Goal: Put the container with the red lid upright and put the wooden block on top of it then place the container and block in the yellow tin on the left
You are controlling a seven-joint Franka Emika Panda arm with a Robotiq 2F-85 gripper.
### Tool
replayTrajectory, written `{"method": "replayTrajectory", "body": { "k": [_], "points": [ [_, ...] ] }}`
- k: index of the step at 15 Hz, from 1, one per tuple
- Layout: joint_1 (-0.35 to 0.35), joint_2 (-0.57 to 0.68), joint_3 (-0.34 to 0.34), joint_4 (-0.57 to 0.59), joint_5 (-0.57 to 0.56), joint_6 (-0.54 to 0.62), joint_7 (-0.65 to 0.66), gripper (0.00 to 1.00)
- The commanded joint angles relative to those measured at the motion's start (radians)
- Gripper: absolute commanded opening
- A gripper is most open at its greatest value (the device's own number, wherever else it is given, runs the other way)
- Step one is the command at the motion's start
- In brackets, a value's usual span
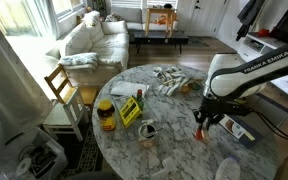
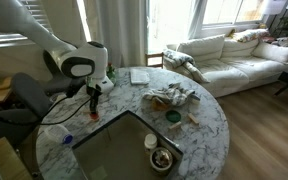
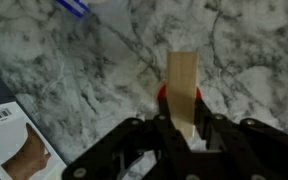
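Clamping the wooden block [image 3: 182,72], likely light and stiff, by its flat faces in the gripper [image 3: 187,122] narrowed onto its lower end, holding it upright over the easily toppled container with the red lid [image 3: 162,96] on the marble table [image 3: 74,60].

Readable lettering
"FRANKA EMIKA" runs along the robot arm [image 1: 269,62]; a box [image 3: 14,145] near it shows a green badge, perhaps reading "10".

Home living room — sofa [image 2: 229,50], marble table [image 1: 174,150]
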Motion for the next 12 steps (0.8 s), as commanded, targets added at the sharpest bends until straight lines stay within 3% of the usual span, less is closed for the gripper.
{"method": "replayTrajectory", "body": {
  "k": [1,11,12],
  "points": [
    [0.016,-0.018,-0.015,-0.033,-0.029,0.024,0.032,0.07],
    [0.018,-0.018,-0.015,-0.034,-0.03,0.054,0.063,0.08],
    [0.019,-0.018,-0.014,-0.033,-0.031,0.049,0.063,0.46]
  ]
}}
